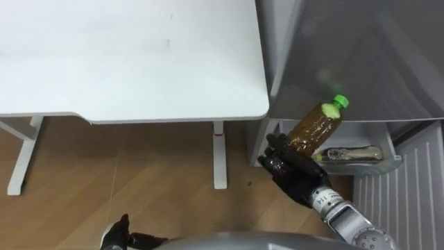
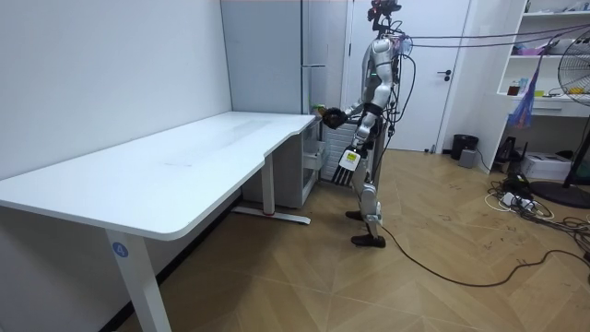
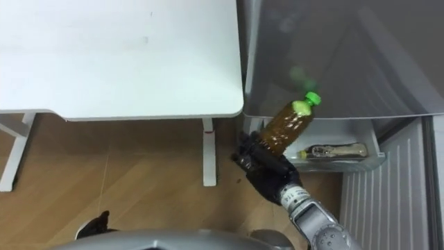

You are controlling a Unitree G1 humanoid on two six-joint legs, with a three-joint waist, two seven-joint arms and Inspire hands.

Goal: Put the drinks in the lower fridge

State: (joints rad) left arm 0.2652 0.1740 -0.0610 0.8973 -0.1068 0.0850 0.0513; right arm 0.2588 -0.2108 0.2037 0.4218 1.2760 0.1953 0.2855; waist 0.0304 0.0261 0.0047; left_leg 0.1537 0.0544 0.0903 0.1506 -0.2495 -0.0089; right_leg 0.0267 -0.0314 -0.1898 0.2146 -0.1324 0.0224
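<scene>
A long white bench (image 1: 125,55) stretches away to the left of the right hand (image 1: 291,170). Its rounded corner ends just beside a tall grey fridge (image 1: 361,55), which rises ahead of the hand and to its right.

Below the fridge's grey front, just right of the hand, a clear-edged shelf (image 1: 393,162) holds a yellow-capped bottle lying on its side. A ribbed white panel (image 1: 402,201) sits further right, cut off by the frame edge.

The black right hand is clenched around the lower half of a bottle (image 1: 316,126) of amber drink. The bottle tilts up and to the right, its green cap toward the fridge front. The bottle's base is hidden inside the grasp.

The left hand (image 1: 118,232) shows dark at the bottom edge, far left of the right hand. It is partly cut off, but it is open.

The room view shows the robot standing upright on wood floor between the bench's far end and the fridge, with the right hand held out at chest height. The bottle is too small to make out there.
</scene>
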